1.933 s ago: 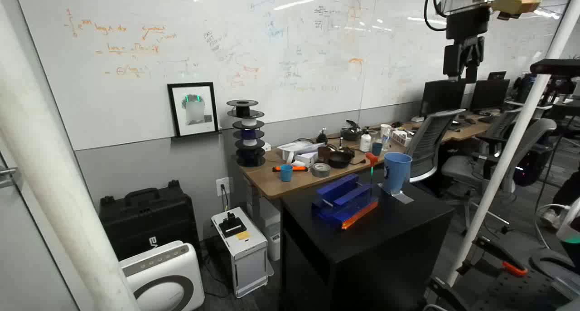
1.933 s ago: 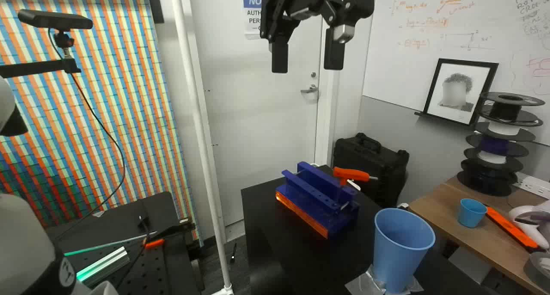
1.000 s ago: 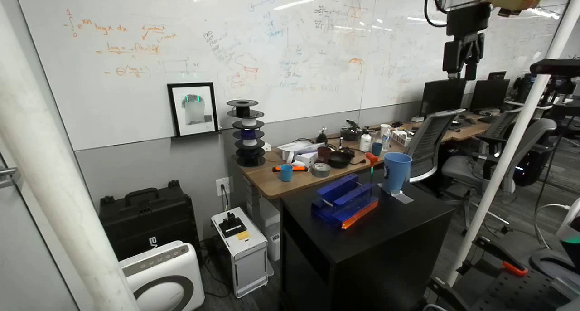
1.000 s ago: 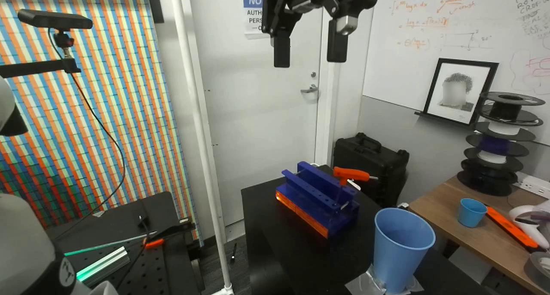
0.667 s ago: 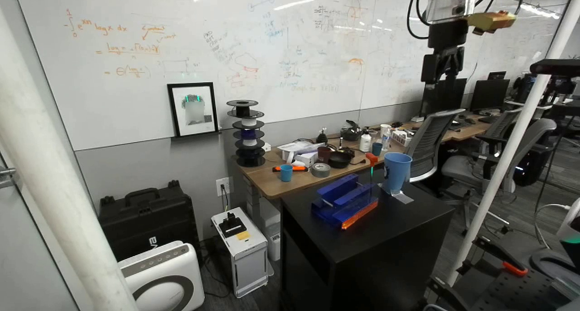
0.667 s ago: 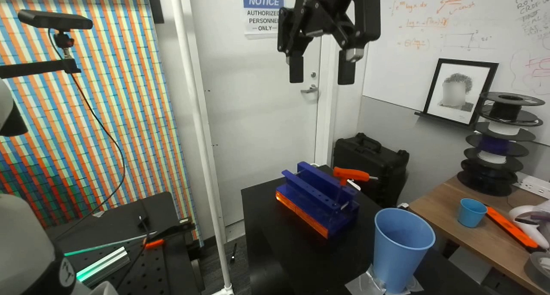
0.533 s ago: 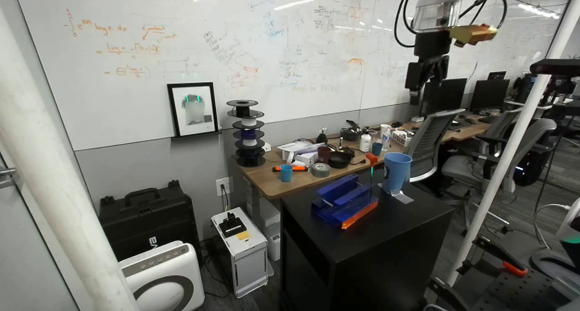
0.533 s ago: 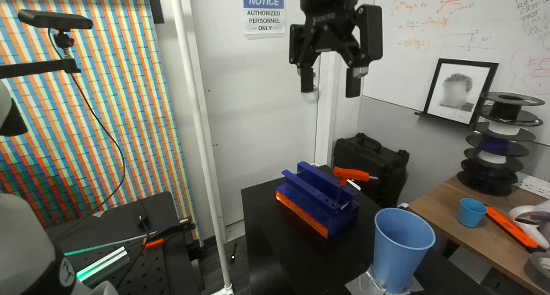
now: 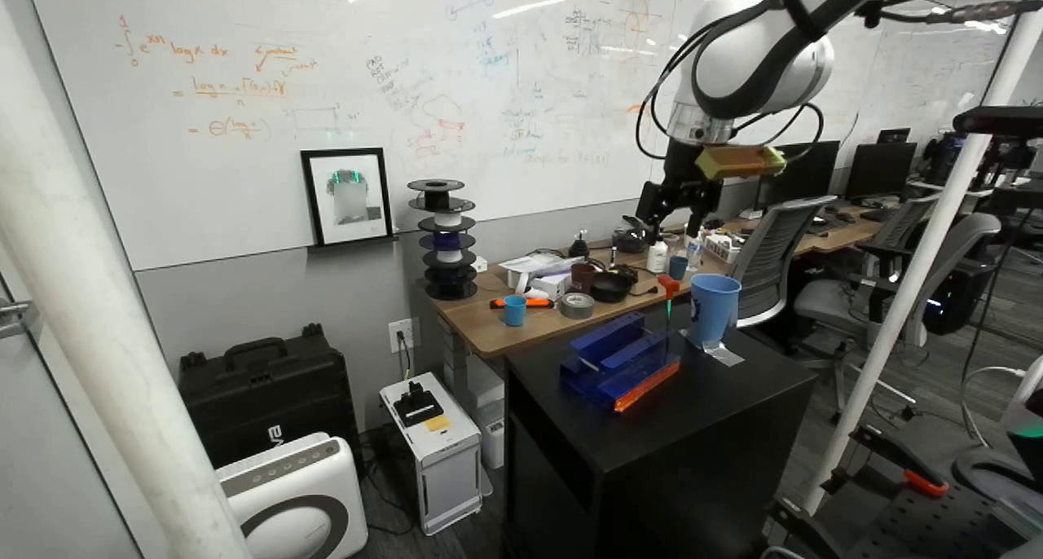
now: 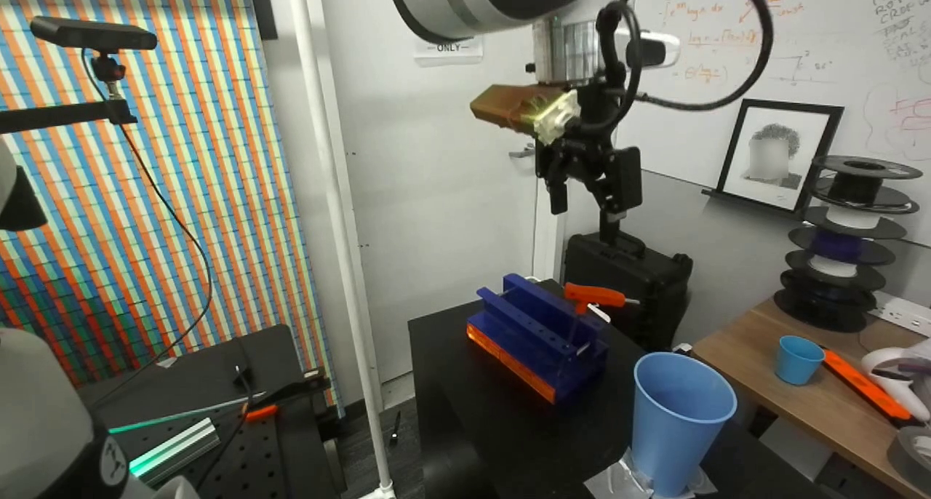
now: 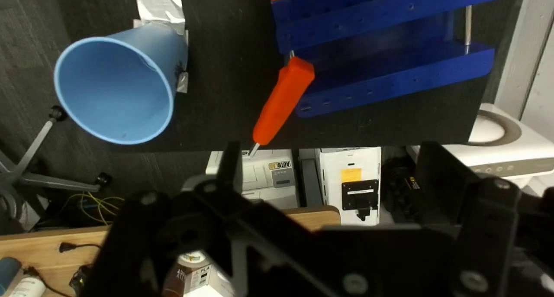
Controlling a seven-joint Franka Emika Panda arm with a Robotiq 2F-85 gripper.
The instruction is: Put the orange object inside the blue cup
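Note:
The orange object is an orange-handled tool with a thin metal shaft. It stands in the end of a dark-blue holder and shows in both exterior views and in the wrist view. The blue cup stands upright beside the holder, its base taped down; it also shows in an exterior view and the wrist view. My gripper hangs above and apart from both, pointing down; it also shows in an exterior view. In the wrist view its fingers stand wide apart with nothing between them.
The dark-blue holder with an orange front strip sits on a black cabinet. A wooden desk behind carries a small blue cup, tape and clutter. A white pole stands beside the cabinet.
My gripper has come down a good way towards the cabinet and moved across, leftwards in one exterior view and rightwards in another. It stays open. The orange tool, holder and cup have not moved.

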